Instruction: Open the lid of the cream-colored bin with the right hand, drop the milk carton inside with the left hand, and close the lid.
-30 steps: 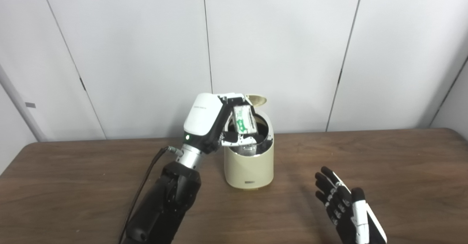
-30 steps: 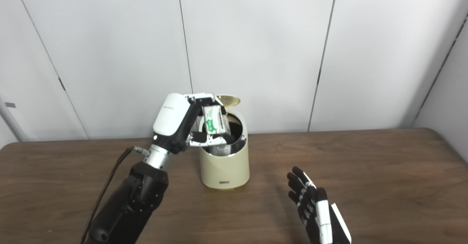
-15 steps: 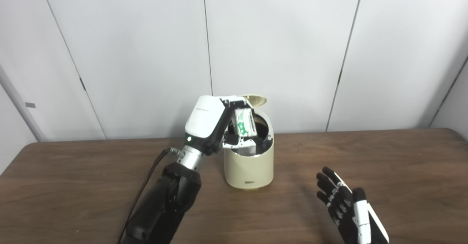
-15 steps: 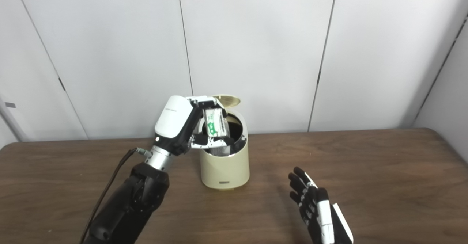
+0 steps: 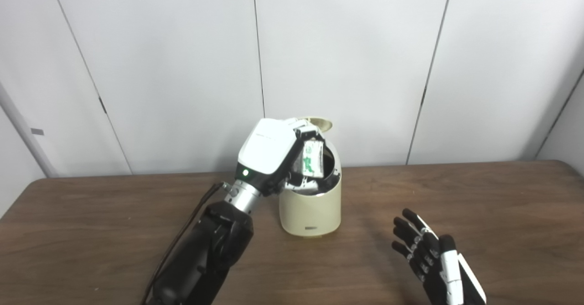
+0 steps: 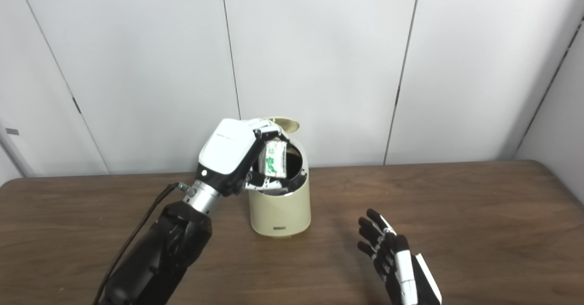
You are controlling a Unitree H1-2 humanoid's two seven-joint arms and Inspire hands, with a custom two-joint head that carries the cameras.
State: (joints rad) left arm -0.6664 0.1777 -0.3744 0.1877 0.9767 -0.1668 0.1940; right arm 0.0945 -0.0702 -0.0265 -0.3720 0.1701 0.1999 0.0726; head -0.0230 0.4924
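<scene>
Holding the milk carton (image 5: pixel 313 159) over the mouth of the cream-colored bin (image 5: pixel 311 204), I have my left hand (image 5: pixel 273 156) clamped on it, fingers wrapped round its sides. A second ago the carton leaned more to the left and showed its broad green-printed face; now my wrist has rolled forward and inward, so the carton is nearly upright, that face still in view, and its lower end dips toward the dark opening. I judge it lies within the rim's outline, though whether it touches the rim I cannot tell. The lid (image 5: pixel 322 123) stands raised at the back of the bin, just behind my hand, and has not shifted.

This means the drop is close: the opening step looks done, and what remains is to let go and then close the lid. If I release it like this, the carton could catch on the near rim.

My right hand (image 5: pixel 433 261) rests low over the brown table (image 5: pixel 502 204), well apart from the bin, fingers spread and holding nothing, as it was before.
</scene>
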